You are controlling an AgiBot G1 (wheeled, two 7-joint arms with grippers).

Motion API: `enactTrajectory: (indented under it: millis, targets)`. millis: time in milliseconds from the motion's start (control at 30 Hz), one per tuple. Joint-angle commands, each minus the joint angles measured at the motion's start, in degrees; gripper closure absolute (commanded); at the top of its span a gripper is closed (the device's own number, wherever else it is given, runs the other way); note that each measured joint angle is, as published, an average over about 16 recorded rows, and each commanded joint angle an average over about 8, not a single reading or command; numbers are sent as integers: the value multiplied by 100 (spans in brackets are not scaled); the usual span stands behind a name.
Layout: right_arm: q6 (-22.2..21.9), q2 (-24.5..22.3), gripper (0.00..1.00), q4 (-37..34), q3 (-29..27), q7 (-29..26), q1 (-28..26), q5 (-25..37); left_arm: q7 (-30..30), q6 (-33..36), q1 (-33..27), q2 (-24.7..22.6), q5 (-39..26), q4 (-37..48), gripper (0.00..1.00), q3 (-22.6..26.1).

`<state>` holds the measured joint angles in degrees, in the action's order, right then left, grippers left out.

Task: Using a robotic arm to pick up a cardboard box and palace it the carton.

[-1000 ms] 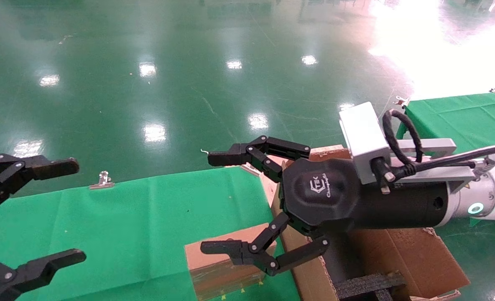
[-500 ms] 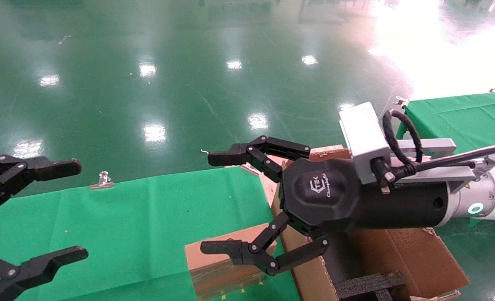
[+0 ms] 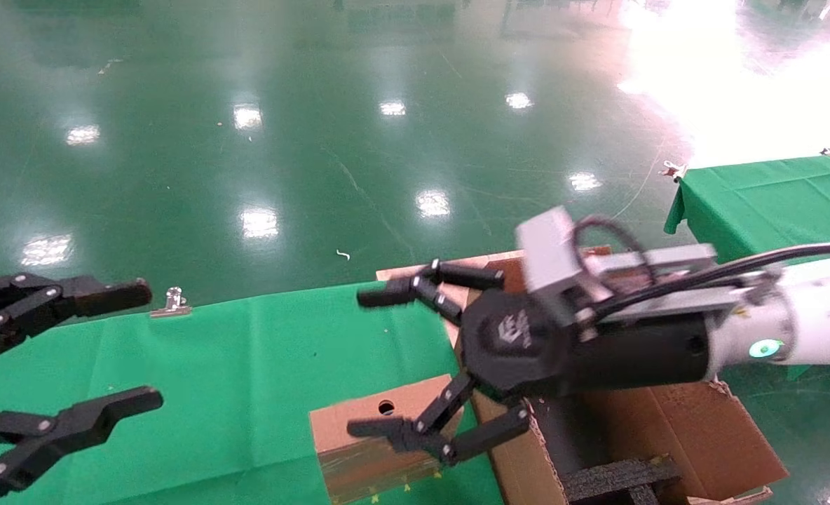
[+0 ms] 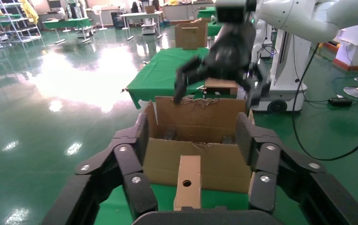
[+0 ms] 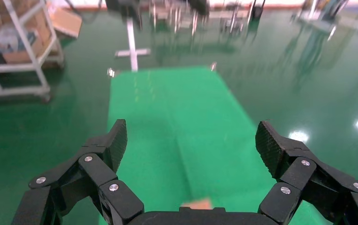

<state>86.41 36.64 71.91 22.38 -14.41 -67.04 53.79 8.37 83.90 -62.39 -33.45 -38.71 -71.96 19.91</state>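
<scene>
Right pincer: the right pincer (image 3: 376, 365) on the robotic arm (image 3: 793, 337) is wide open and holds nothing. It hangs over the edge of the big carton (image 3: 695, 428), above the small box.
Left pincer: the left pincer (image 3: 141, 344) is partly open, closing and empty. It waits over the far left of the green surface (image 3: 212, 379).
Small box: the cardboard box (image 3: 380, 442) stands on its thin side on the surface, just short of the carton wall (the round hole (image 3: 386, 407) in its top edge shows).
Carton: it sits just right of the small box. It has torn flaps and black foam (image 3: 618, 480) inside.
Step now: I think the right pincer is getting ready to grab the small box.
How to do it well: come straight down with one finger on each wide side of the box. Squeeze below the top edge so it will not tip. Keep clear of the carton wall.
</scene>
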Motion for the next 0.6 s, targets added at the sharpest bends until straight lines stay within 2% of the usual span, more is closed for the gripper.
enactTrajectory:
  millis: [33, 300, 600]
  targets:
    - [39, 45, 0, -60, 145, -80, -114, 256, 0, 0, 0, 0, 0, 0, 100, 0]
    - [300, 529, 0, -211, 884, -354, -921, 1509, 0, 0, 0, 0, 0, 0, 100, 1]
    - [371, 997, 0, -275, 1739, -481, -1672, 2581, 0, 0, 0, 0, 1, 0, 100, 1]
